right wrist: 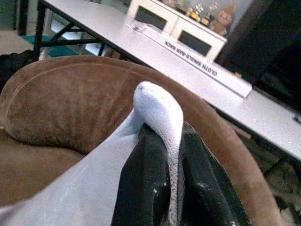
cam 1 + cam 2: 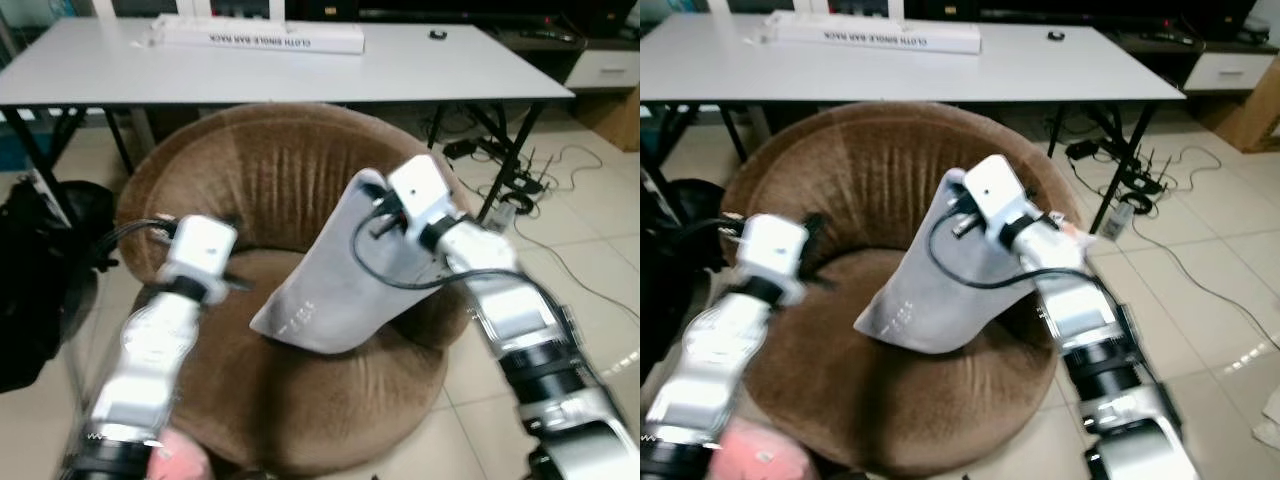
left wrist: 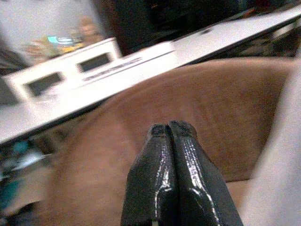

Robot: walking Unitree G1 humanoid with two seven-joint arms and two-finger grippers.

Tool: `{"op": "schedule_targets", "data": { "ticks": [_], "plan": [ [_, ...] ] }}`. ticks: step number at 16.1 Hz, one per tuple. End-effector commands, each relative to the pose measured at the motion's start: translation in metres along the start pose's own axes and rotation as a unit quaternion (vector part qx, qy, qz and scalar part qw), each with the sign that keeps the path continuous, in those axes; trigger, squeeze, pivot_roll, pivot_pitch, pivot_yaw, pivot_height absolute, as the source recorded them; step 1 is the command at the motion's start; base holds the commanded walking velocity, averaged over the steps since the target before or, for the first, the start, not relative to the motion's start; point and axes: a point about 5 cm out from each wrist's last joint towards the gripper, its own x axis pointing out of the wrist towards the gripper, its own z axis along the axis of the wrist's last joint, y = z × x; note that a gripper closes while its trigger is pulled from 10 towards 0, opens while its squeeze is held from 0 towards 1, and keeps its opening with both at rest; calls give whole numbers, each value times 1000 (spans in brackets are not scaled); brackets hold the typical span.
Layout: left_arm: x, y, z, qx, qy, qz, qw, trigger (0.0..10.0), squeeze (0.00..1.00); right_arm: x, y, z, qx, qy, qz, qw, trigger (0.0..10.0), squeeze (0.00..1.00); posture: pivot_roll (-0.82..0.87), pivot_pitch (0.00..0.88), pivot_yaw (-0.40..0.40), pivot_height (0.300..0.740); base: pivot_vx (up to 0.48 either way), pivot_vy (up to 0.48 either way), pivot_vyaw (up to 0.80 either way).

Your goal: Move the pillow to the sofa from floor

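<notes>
Two tools over sofa (image 2: 290, 180): right tool (image 1: 170, 141) pinching pillow (image 2: 335, 285), left tool (image 3: 170, 129) closed.

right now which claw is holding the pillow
The right claw, clamped on the grey pillow's corner over the brown sofa; the left claw is shut, empty.

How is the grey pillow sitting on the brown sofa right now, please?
Tilted: the pillow leans up, its lower edge on the sofa, top corner pinched by the right pincer.

silver segmented arms, white boxy wrist housings, looping black cables, glossy black ribbed fingers (image 3: 171, 174).
</notes>
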Motion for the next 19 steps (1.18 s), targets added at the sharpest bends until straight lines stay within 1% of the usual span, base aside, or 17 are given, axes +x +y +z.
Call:
{"op": "schedule_targets", "data": {
  "ticks": [1, 2, 3, 4, 5, 6, 8, 9, 10, 11, 12, 13, 14, 16, 17, 18, 19],
  "plan": [
    [0, 13, 5, 0, -13, 4, 1000, 10000, 0, 3, -9, 28, -21, -63, 11, 998, 10000, 0, 103, 0, -31, 740, 0, 0, 0],
    [-5, 22, 7, -17, -17, -20, 1000, 10000, 0, 3, -10, 34, -25, -76, 36, 996, 10000, 0, 103, 0, -31, 740, 0, 0, 0],
    [-12, 23, 8, -27, -20, -52, 998, 10000, 0, 3, -11, 40, -30, -89, 64, 994, 10000, 0, 102, 0, -29, 740, 0, 0, 0],
    [-14, 23, 8, -29, -20, -64, 997, 10000, 0, 3, -11, 42, -33, -94, 75, 992, 10000, 0, 102, 0, -29, 740, 0, 0, 0],
    [-19, 23, 5, -18, -14, -83, 996, 10000, 0, 2, -12, 48, -47, -100, 103, 989, 10000, 0, 107, 0, -28, 740, 0, 0, 0],
    [-24, 21, 4, -24, -11, -103, 994, 10000, 0, 1, -15, 52, -69, -99, 132, 984, 10000, 0, 113, 0, -31, 740, 0, 0, 0],
    [-34, 11, 9, -64, -10, -169, 983, 10000, 0, -3, -23, 59, -100, -95, 181, 974, 10000, 0, 118, 0, -35, 740, 0, 0, 0],
    [-38, 8, 6, -67, 4, -201, 977, 10000, 0, -3, -24, 61, -112, -91, 201, 969, 10000, 0, 118, 0, -35, 740, 0, 0, 0],
    [-45, 4, 4, -74, 19, -234, 969, 10000, 0, -4, -20, 60, -131, -81, 238, 959, 10000, 0, 123, 0, -38, 740, 0, 0, 0],
    [-50, 3, 3, -73, 29, -252, 965, 10000, 0, -5, -13, 58, -136, -79, 270, 950, 10000, 0, 125, 0, -39, 740, 0, 0, 0],
    [-53, 3, 3, -73, 34, -257, 963, 10000, 0, -5, -10, 57, -138, -78, 281, 946, 10000, 0, 129, 0, -43, 740, 0, 0, 0],
    [-58, 5, 2, -70, 43, -263, 961, 10000, 0, 1, 4, 46, -161, -59, 302, 938, 10000, 0, 140, 0, -53, 740, 0, 0, 0],
    [-60, 5, 3, -69, 45, -263, 961, 10000, 0, 3, 7, 42, -170, -50, 307, 935, 10000, 0, 140, 0, -53, 740, 0, 0, 0],
    [-67, 8, 5, -69, 54, -259, 962, 10000, 0, 15, 21, 15, -202, 11, 306, 930, 10000, 0, 163, 0, -72, 740, 0, 0, 0],
    [-71, 8, 6, -70, 57, -261, 961, 10000, 0, 18, 23, 9, -202, 24, 296, 933, 10000, 0, 171, 0, -79, 740, 0, 0, 0],
    [-76, 7, 7, -70, 63, -262, 961, 10000, 0, 27, 27, 7, -188, 32, 272, 943, 10000, 0, 176, 0, -84, 740, 0, 0, 0],
    [-78, 7, 7, -70, 64, -262, 960, 10000, 0, 30, 28, 6, -182, 34, 263, 947, 10000, 0, 178, 0, -86, 740, 0, 0, 0]
  ]
}}
